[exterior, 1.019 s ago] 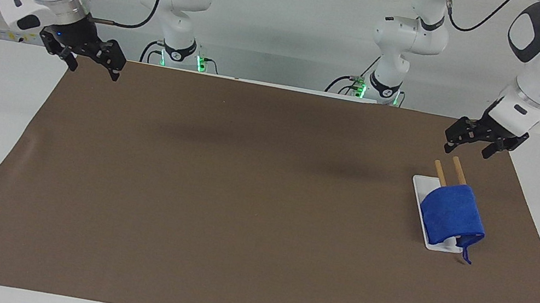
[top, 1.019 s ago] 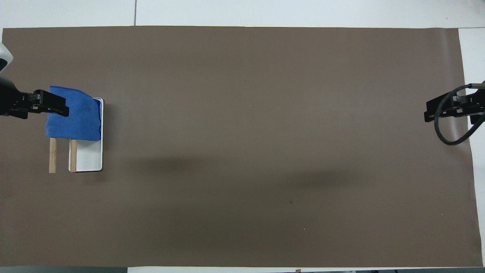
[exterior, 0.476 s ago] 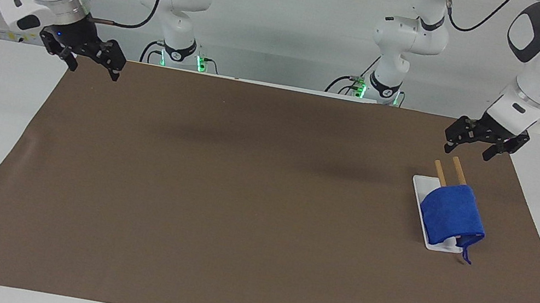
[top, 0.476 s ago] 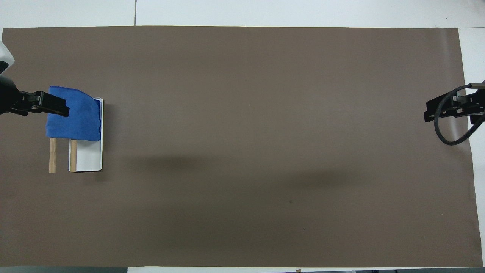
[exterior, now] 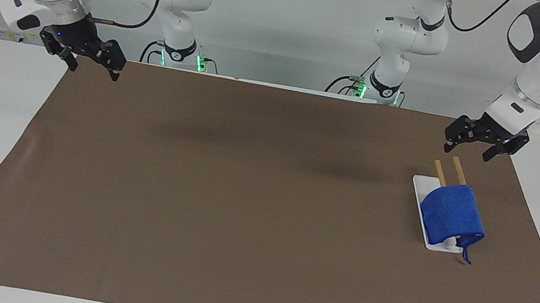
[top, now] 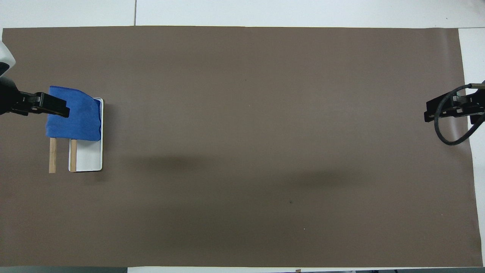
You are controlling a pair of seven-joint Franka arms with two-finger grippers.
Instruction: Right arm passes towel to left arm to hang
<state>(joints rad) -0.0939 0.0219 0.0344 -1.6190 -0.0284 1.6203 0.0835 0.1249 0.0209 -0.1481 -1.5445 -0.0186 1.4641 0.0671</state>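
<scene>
We see the folded royal-blue towel [exterior: 452, 215] draped over two wooden rods [exterior: 456, 172] on a white base [exterior: 421, 185], hung already; left gripper [exterior: 477, 143] and right gripper [exterior: 91, 63] hover empty, fingers spread.

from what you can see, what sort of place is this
Probably a robotics lab bench: four white arms, a brown mat covering the table, and a blue towel draped over a small rack as a test prop.
</scene>
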